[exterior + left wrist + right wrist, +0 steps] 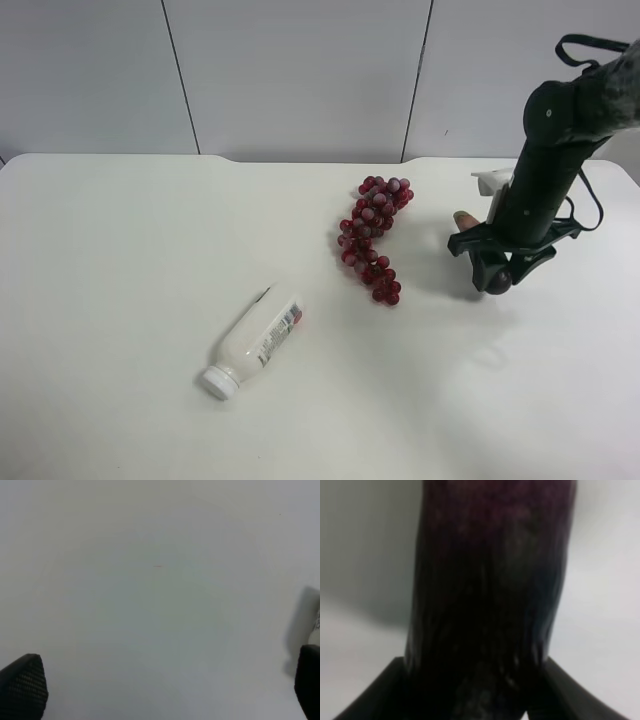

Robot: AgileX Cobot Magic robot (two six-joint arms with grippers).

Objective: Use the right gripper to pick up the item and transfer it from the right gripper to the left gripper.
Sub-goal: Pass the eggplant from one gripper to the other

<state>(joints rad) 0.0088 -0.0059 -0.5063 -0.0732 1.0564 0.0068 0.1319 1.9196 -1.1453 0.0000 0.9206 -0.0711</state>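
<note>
White tabletop (110,250) is carrying a white bottle (252,345) lying on its side, then a bunch of red grapes (372,238), then the right claw (497,268) positioned close to the surface. The right claw is clamping the item (490,605), a glossy dark purple eggplant, between both fingers, near the grapes. The left claw (165,687) is hanging with fingers wide apart above the tabletop.

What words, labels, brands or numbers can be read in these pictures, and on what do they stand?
The white bottle carries a label: print too small and blurred to read.
No readable text elsewhere: none on the grapes, the toy eggplant or the table.
</note>
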